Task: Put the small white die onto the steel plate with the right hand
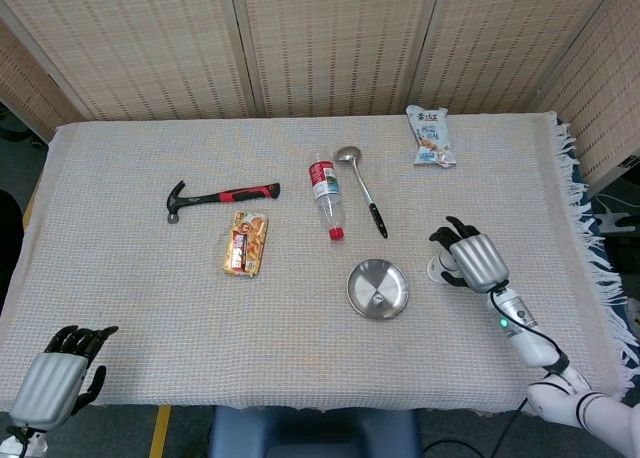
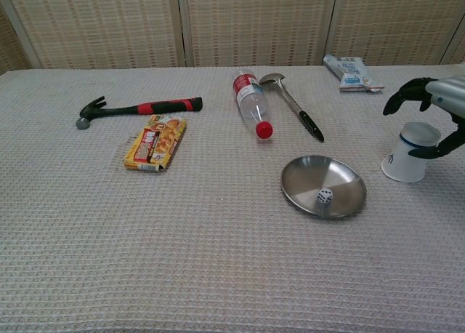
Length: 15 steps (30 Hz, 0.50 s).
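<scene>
On round shiny steel plate (image 2: 349, 198): small white die (image 2: 325, 195); right hand (image 1: 475, 261) fingers (image 2: 404, 94) spread, empty.

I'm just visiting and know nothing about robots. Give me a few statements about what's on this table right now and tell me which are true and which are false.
1. The small white die lies on the steel plate. True.
2. The right hand is holding the die. False: it holds nothing, fingers apart, over by the white cup.
3. The bottle stands upright. False: it lies on its side, red cap toward the plate.
4. The hammer lies left of the bottle. True.
5. The ladle rests inside the plate. False: it lies on the cloth beyond the plate, apart from it.
6. The left hand is at the table's near left corner, away from all the objects. True.
</scene>
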Tool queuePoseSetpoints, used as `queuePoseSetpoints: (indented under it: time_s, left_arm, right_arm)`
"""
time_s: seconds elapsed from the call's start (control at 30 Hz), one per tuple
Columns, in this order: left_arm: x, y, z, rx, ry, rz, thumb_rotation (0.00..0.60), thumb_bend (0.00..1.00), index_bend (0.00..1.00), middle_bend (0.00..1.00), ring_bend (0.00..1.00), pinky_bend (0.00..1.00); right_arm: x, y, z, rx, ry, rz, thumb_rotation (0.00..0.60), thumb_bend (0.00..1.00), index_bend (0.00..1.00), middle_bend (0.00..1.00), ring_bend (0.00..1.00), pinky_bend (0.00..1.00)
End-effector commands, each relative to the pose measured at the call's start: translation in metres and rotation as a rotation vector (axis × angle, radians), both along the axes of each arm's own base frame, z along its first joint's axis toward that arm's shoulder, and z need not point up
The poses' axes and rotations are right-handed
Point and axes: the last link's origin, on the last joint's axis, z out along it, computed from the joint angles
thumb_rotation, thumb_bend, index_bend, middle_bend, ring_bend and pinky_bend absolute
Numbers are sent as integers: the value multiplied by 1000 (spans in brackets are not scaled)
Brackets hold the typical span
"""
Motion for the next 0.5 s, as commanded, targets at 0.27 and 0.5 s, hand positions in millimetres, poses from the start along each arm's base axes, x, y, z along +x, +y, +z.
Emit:
queuePoseSetpoints:
  time_s: [0.27,0.5]
  left_arm:
    - [0,0,0,-1,1,-1,600,524,185,278,220,188]
    - [0,0,0,1,-1,0,600,524,186,278,220,188]
  right_arm:
    - [-18,-3,-15,38,-3,-45,600,224,310,245,107,348]
    - [-19,-4,-18,5,-36,-19,600,290,512,431,341,562]
